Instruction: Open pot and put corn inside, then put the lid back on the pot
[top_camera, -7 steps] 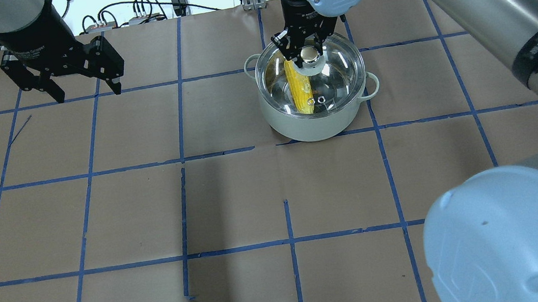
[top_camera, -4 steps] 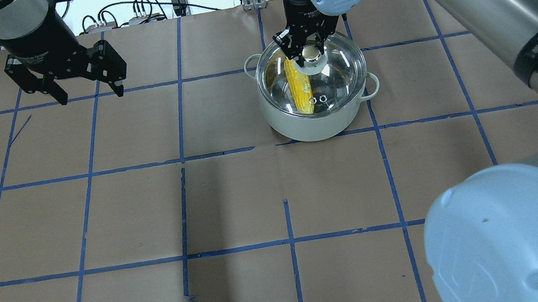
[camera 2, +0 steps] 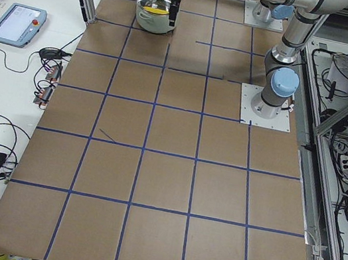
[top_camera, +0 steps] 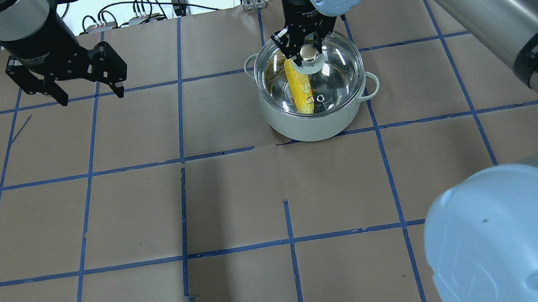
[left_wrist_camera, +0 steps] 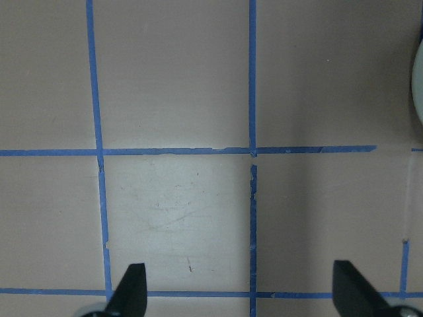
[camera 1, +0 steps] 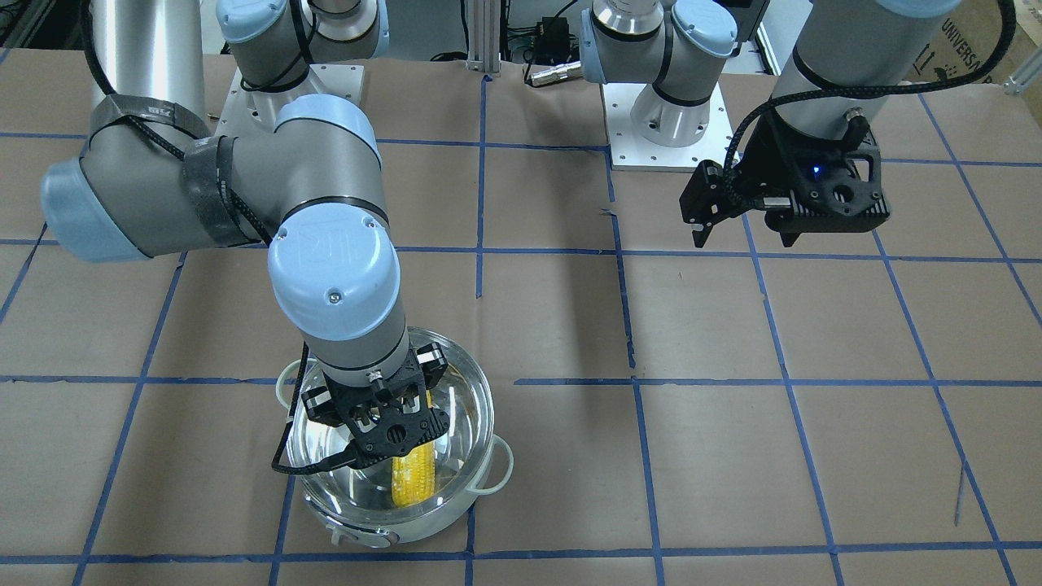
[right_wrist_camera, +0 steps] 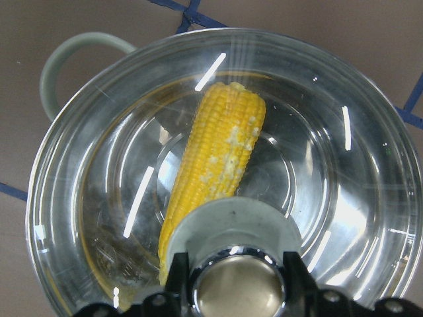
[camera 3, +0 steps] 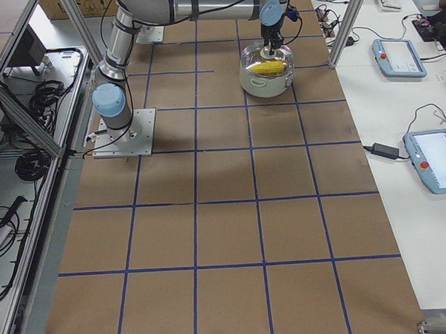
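Observation:
The white pot (top_camera: 307, 126) stands at the far middle of the table. The yellow corn (top_camera: 298, 86) lies inside it, seen through the clear glass lid (top_camera: 341, 70), which rests on the pot's rim. My right gripper (top_camera: 305, 51) points straight down over the lid, and its fingers press both sides of the knob. In the right wrist view the gripper (right_wrist_camera: 236, 277) clasps the knob, with the corn (right_wrist_camera: 211, 172) under the lid (right_wrist_camera: 344, 165). My left gripper (top_camera: 90, 93) hangs open and empty above the far left of the table. It also shows in the left wrist view (left_wrist_camera: 241, 290).
Brown paper with a blue tape grid (top_camera: 290, 243) covers the table. Cables and small boxes (top_camera: 144, 12) lie beyond the far edge. The pot's green handles (top_camera: 374, 84) stick out to the sides. Both arm bases (camera 1: 663, 122) stand on the robot's side.
My left gripper has stayed in place, still open. My right gripper stays on the lid's knob; the lid has barely shifted on the pot.

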`<state>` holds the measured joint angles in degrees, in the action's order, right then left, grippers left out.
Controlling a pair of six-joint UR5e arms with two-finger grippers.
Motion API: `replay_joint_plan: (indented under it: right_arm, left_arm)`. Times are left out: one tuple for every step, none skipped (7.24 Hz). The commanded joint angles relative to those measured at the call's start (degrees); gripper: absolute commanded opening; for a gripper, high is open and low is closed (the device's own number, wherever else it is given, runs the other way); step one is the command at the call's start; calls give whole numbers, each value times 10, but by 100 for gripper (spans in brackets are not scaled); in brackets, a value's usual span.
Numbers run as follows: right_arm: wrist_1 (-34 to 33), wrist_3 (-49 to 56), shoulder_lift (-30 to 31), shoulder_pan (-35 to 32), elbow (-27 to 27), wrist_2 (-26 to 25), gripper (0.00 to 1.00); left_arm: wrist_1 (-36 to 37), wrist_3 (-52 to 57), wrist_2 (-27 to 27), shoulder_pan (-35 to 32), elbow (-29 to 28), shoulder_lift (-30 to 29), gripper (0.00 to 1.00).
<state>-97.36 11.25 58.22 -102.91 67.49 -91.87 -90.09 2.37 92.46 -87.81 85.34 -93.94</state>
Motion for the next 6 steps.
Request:
replay_joint_plan:
  right_arm:
    - [-1,0,0,0,1,1,37]
    - [0,0,0,0,1,1,37]
    - [0,0,0,0,1,2,37]
    - [0,1,-1,0,1,1,37]
    - [0,6,-1,1,1,1,37]
    - [0,12,-1,2,1,1,37]
  left_arm:
    - [0,1,0,0,0,0,100]
    - [0,1,0,0,0,0,100]
    - [0,1,0,0,0,0,100]
    - [0,2,1,0,0,0,100]
    - [0,2,0,0,0,0,100]
    - [0,2,1,0,0,0,100]
